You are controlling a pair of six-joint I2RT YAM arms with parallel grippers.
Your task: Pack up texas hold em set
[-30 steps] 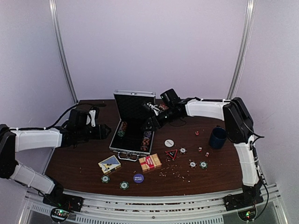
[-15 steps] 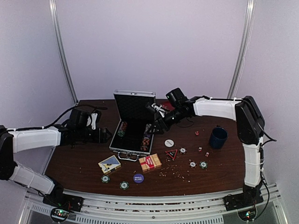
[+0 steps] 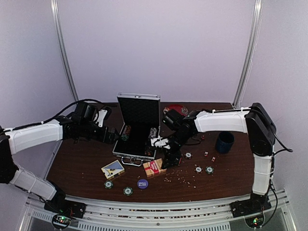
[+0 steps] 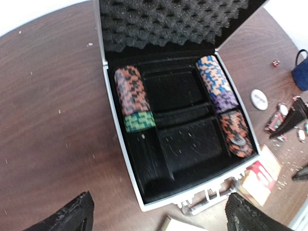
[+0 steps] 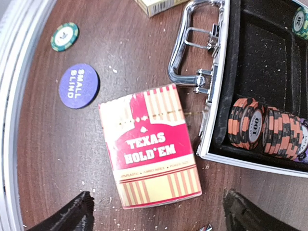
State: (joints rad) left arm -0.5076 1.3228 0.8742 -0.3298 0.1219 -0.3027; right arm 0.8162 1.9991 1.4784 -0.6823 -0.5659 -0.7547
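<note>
Red-boxed card deck [image 5: 151, 147] lies flat just in front of the case [image 5: 211, 120]. Right gripper [image 5: 161, 211] hovers above it, jaws wide, empty; left gripper [image 4: 159, 214] likewise just left of the case. Probably light, stiff, slick: pinch its 2 long edges.

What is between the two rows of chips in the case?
Only empty black slots of the case; the left wrist view shows it.

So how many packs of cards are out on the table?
2. A red pack lies in front of the open case, a blue pack to its left; others could be hidden.
</note>
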